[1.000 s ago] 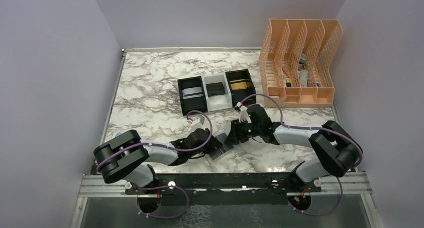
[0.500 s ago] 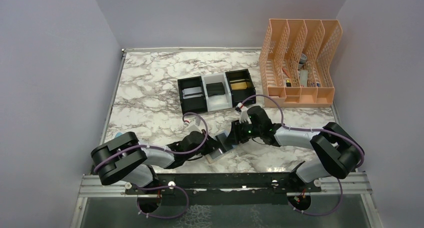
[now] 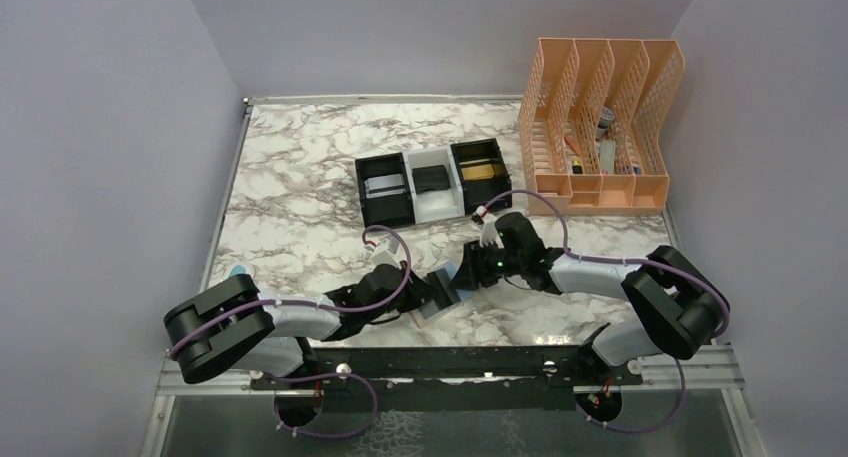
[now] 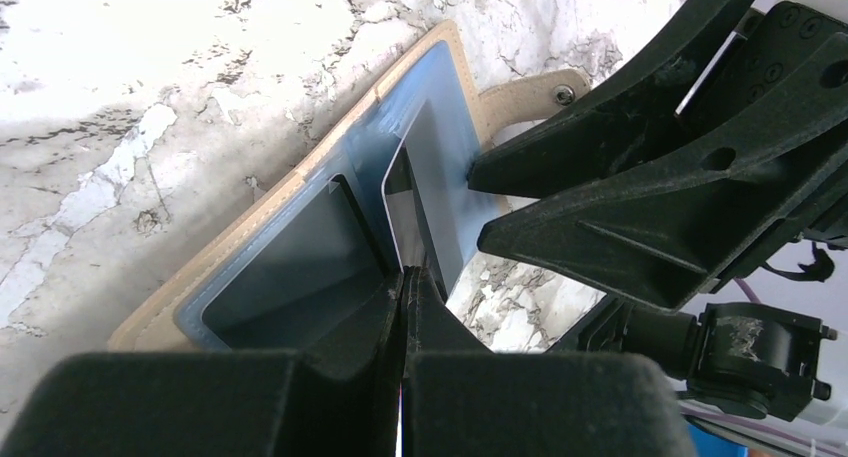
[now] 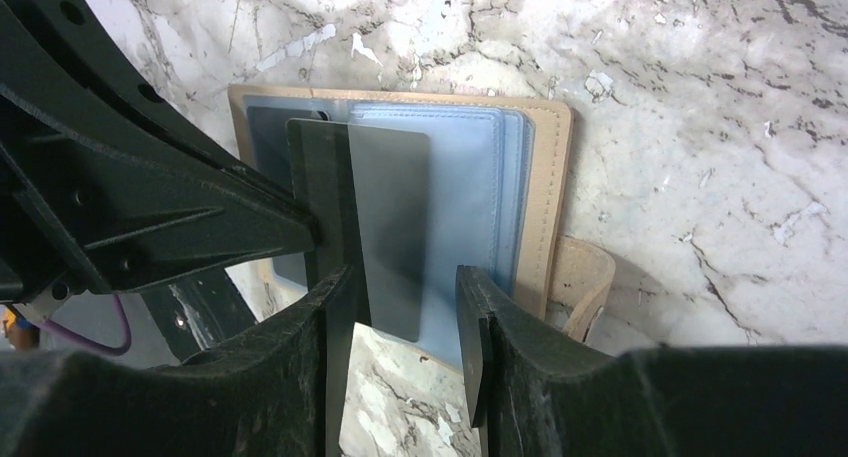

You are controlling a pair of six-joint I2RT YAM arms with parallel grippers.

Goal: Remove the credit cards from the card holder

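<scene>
The card holder (image 5: pixel 553 197) lies open on the marble table (image 3: pixel 300 177) near its 6 o'clock edge, at 6 o'clock from the row of small bins (image 3: pixel 432 209). A dark grey card (image 5: pixel 388 227) sticks partly out of a bluish pocket, tilted up. The left gripper (image 4: pixel 404 287), reaching in from 9 o'clock, has its fingers pinched together on that card's edge. The right gripper (image 5: pixel 405 277), coming from 3 o'clock, has its jaws apart, over the bluish pocket.

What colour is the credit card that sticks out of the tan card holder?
The credit card is dark grey; the right wrist view shows it best.
</scene>
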